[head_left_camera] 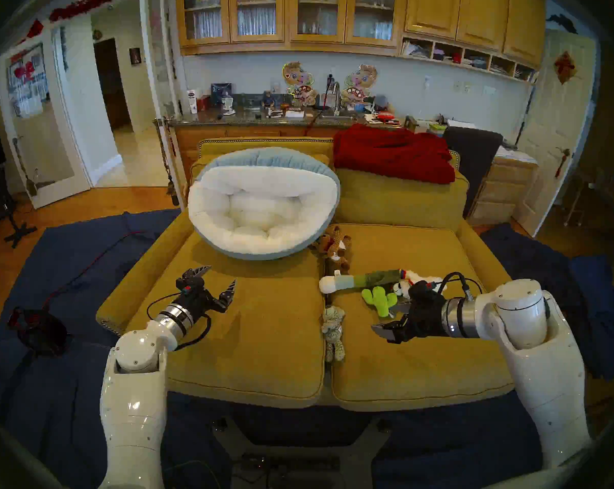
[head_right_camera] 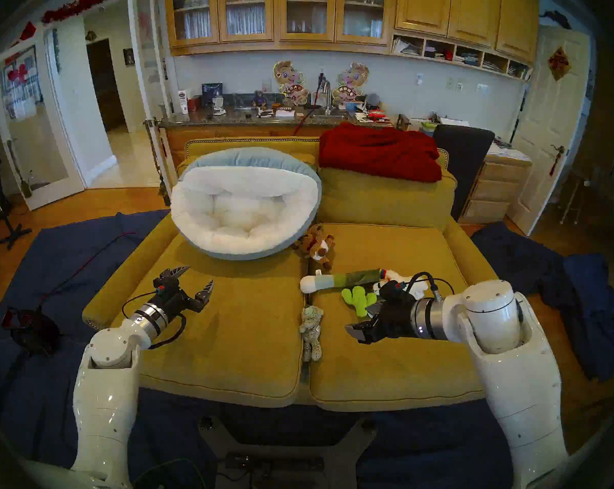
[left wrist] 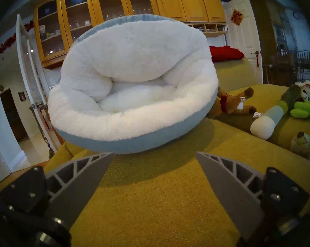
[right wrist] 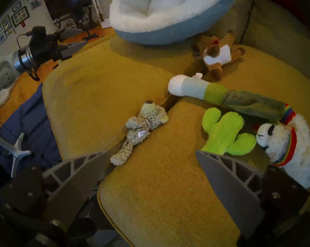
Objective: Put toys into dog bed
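Note:
The dog bed (head_left_camera: 249,253), white fleece inside and pale blue outside, leans tilted against the sofa back on the left cushion, with no toy in it. On the right cushion lie the brown knitted animal (head_left_camera: 335,248), the white-blue-green tube (head_left_camera: 362,280), the green cactus (head_left_camera: 378,299) and the white animal (head_left_camera: 415,278). The grey cub (head_left_camera: 333,327) lies on the seam between the cushions. My left gripper (head_left_camera: 220,276) is open and empty in front of the bed (left wrist: 132,127). My right gripper (head_left_camera: 385,317) is open and empty, just in front of the cactus (right wrist: 223,132).
A red blanket (head_left_camera: 393,153) lies over the sofa back on the right. The mustard seat cushions (head_left_camera: 249,336) are bare at the front. A dark blue sheet (head_left_camera: 51,266) covers the floor around the sofa, with a dark object (head_left_camera: 39,331) on it at the left.

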`<action>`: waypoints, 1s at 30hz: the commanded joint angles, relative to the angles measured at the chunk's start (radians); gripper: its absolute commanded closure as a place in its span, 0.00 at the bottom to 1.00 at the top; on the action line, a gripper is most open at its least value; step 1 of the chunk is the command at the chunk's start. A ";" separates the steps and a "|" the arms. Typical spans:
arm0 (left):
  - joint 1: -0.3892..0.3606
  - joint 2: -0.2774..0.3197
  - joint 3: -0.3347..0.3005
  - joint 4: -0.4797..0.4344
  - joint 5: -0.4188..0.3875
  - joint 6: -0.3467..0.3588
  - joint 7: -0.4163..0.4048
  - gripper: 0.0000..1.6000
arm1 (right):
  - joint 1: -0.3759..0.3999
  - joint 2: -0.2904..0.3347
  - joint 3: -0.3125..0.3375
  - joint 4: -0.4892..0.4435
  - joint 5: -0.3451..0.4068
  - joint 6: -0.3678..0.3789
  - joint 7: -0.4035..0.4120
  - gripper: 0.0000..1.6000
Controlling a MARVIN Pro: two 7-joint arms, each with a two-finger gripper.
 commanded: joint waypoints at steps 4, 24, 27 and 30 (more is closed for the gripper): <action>-0.033 0.000 -0.005 -0.025 -0.012 -0.005 0.005 0.00 | 0.090 -0.020 -0.065 -0.006 -0.042 0.009 -0.052 0.00; -0.032 0.001 -0.003 -0.024 -0.011 -0.005 0.010 0.00 | 0.274 -0.123 -0.197 0.145 -0.186 0.014 -0.271 0.00; -0.032 0.002 -0.002 -0.024 -0.011 -0.005 0.010 0.00 | 0.283 -0.127 -0.199 0.159 -0.195 0.017 -0.285 0.00; -0.032 0.002 -0.002 -0.025 -0.012 -0.005 0.011 0.00 | 0.283 -0.132 -0.206 0.173 -0.221 0.008 -0.321 0.00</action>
